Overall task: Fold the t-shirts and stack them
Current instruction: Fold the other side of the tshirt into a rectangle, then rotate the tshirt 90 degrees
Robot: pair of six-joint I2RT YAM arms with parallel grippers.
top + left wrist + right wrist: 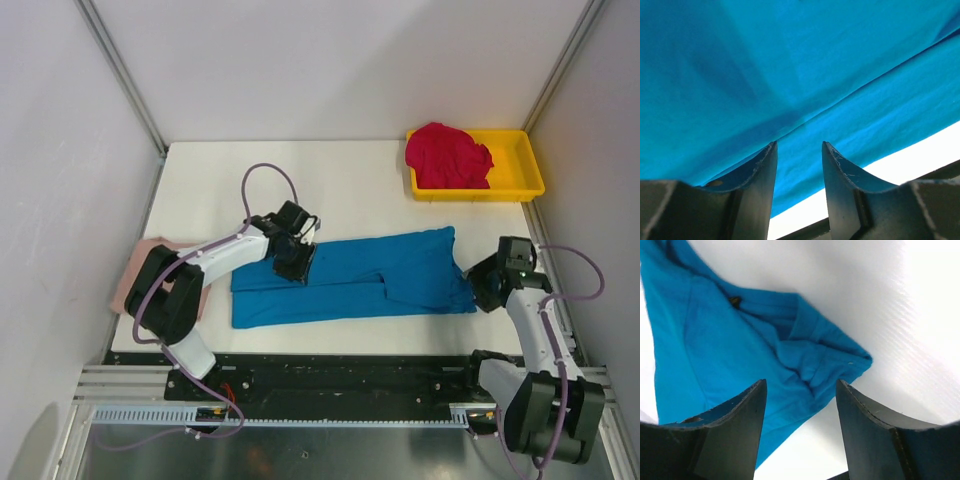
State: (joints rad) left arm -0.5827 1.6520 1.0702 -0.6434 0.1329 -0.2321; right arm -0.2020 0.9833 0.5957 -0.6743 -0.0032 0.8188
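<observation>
Fingers apart, the left hand [297,256] hovers over the blue t-shirt [350,275], which lies flat on the tabletop [350,190] across to the right hand [487,285], likewise parted; limp, light cloth, likely best pinched at the bunched corner [840,365] that only the right wrist view shows clearly.

White table [350,180], matte, set in a booth. Pale grey wall panels [340,60] on three sides, aluminium posts [120,70] at the back corners. Slotted metal rail [330,414] along near edge; dull metal sheet [350,455] below. Light even, diffuse; shadows soft, faint glare on tabletop.
</observation>
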